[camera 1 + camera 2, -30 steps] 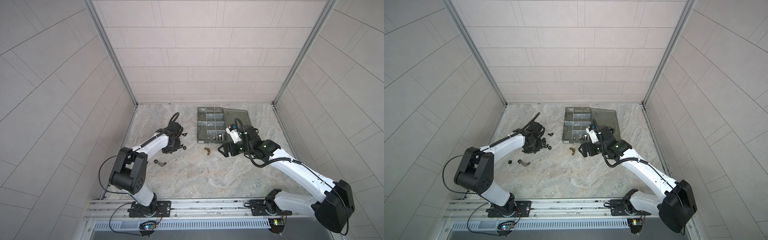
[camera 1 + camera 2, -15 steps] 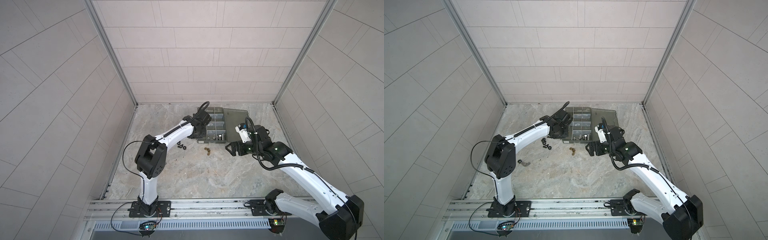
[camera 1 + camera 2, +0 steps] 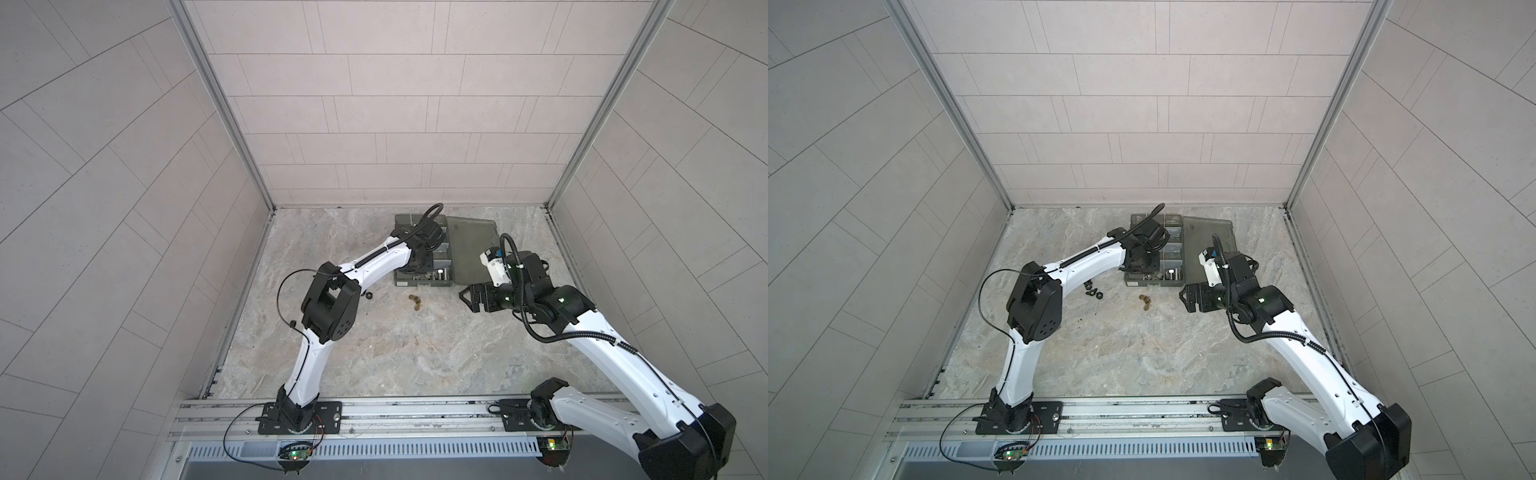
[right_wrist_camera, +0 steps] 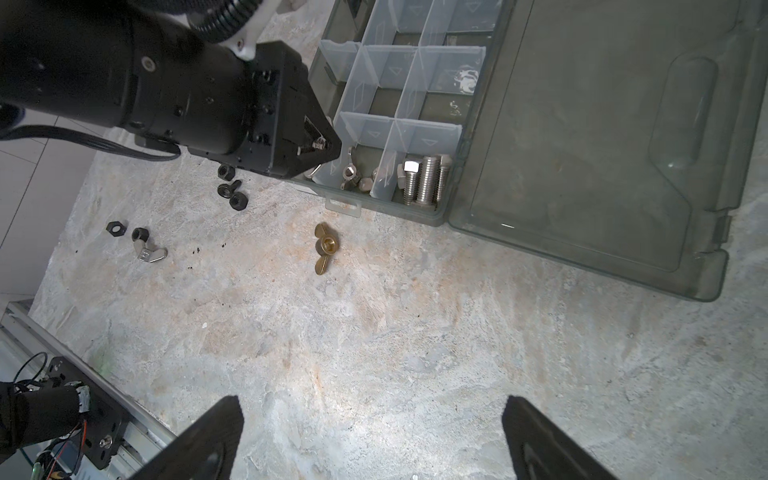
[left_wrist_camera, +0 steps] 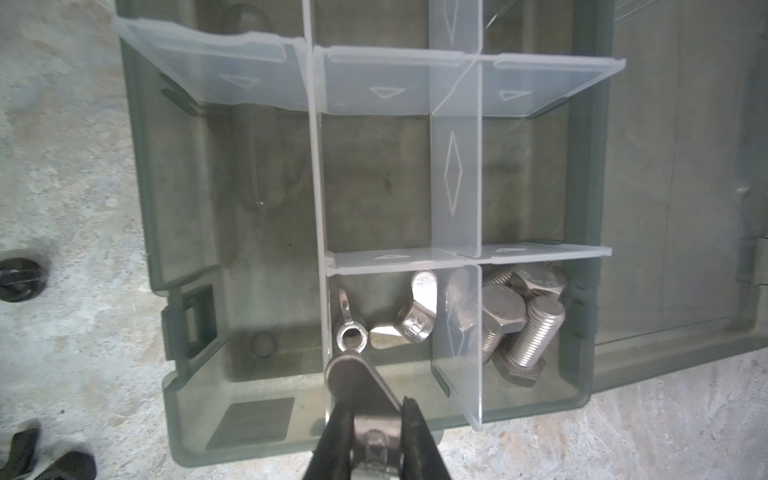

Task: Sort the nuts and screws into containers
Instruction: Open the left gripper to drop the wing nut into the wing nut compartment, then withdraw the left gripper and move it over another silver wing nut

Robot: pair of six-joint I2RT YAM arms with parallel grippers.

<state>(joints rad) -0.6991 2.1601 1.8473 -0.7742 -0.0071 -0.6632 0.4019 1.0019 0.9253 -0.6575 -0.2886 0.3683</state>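
My left gripper (image 5: 376,415) is shut on a silver wing nut (image 5: 357,382) and hangs over the near end of the smoky-grey organizer box (image 5: 141,166), above a compartment holding two silver wing nuts (image 5: 411,324). In the neighbouring compartment lie three silver hex-head screws (image 5: 519,328). The right wrist view shows the left gripper (image 4: 328,145) at the box's (image 4: 453,216) near corner. A brass wing nut (image 4: 325,247) lies on the floor in front of the box. My right gripper (image 4: 372,405) is open and empty, over bare floor right of it.
Several black nuts (image 4: 230,195) and one silver wing nut (image 4: 149,253) lie on the stone floor left of the box. The open lid (image 4: 602,145) lies flat to the box's right. Tiled walls enclose the floor; the arms' mounting rail (image 3: 374,415) runs along the front.
My left arm has swung from the nut pile on the left over to the box, gripper staying shut. My right arm has drawn back a little to the right, still open.
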